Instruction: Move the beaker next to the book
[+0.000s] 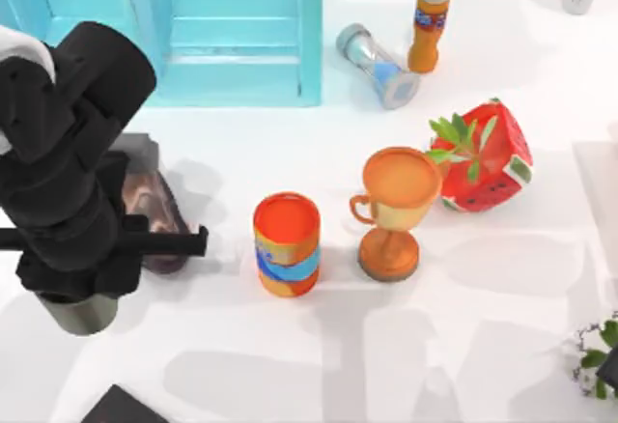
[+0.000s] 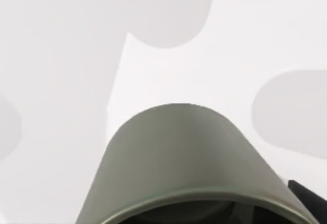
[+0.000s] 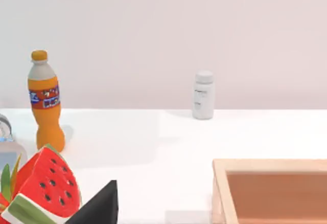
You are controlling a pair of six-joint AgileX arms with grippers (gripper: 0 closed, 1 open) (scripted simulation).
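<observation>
Left tool [image 1: 82, 302], jaw state untellable, carries grey beaker [image 2: 189, 162] near book [image 1: 121, 407]; loose grip risks dropping it.

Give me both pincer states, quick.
Left pincer: cannot be told.
Right pincer: cannot be told.

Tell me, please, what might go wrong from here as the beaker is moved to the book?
The beaker stands tilted beside the orange bottle, so a grasp could topple either. The orange cup and goblet stand to the right of it and the book. The left arm hangs above a brown object it could strike.
</observation>
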